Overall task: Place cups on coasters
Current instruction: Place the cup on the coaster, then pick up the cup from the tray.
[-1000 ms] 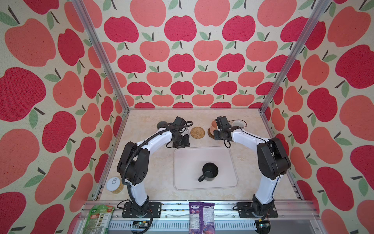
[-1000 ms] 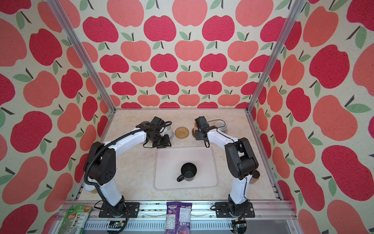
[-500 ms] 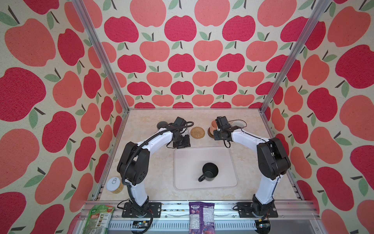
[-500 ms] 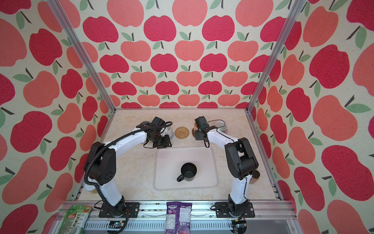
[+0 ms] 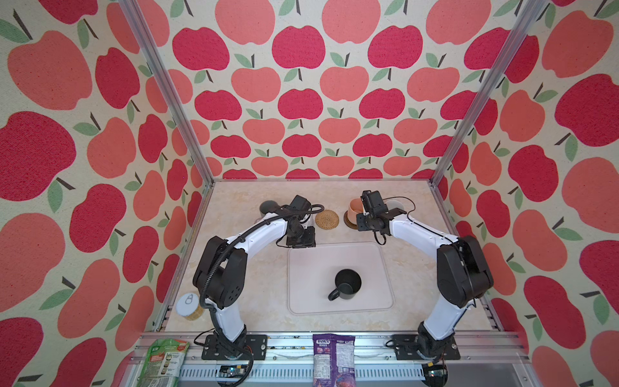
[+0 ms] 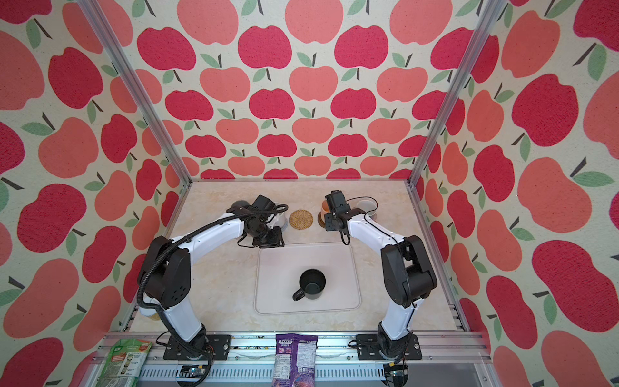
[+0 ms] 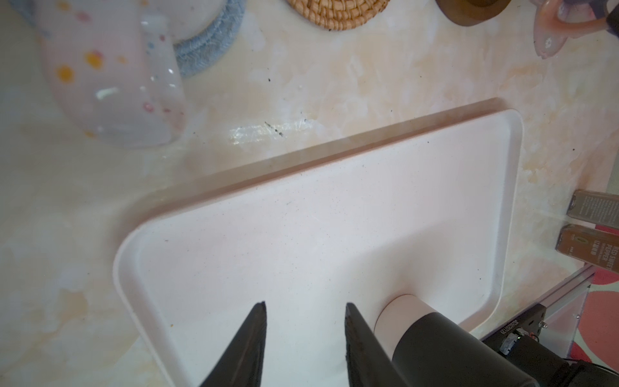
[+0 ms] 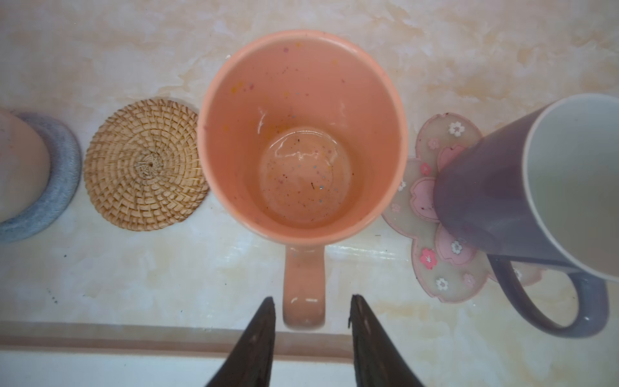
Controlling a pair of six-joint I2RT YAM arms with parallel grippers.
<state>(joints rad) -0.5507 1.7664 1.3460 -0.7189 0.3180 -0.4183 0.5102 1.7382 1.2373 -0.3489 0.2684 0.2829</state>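
Poises the left gripper (image 7: 305,304) released above the tray (image 5: 375,268), near its 11 o'clock corner, fingers (image 7: 249,348) apart with nothing between them. Holds the right gripper (image 8: 312,297) at 1 o'clock of the tray, likewise released: tips on either side of the handle of the peach mug (image 8: 301,134), a gap showing on each side, no contact. Has that peach mug upright on the dark brown coaster (image 7: 469,18), between 12 and 1 o'clock of the tray, handle turned toward the gripper. Shows the rattan coaster (image 5: 326,219) bare at 12 o'clock, just beside the peach mug. Shows the white mug (image 7: 110,77), speckled, on the grey-blue crocheted coaster (image 7: 207,50) at 11 o'clock, and the grey mug (image 5: 268,207) farther out between 10 and 11 o'clock, with whatever lies under it hidden. Has the lavender mug (image 8: 485,201) on a pink flower coaster (image 8: 425,201) at 1 o'clock. Leaves the black mug (image 5: 348,284) upright on the tray itself, handle toward 7 o'clock, all on the marbled worktop (image 5: 268,318).
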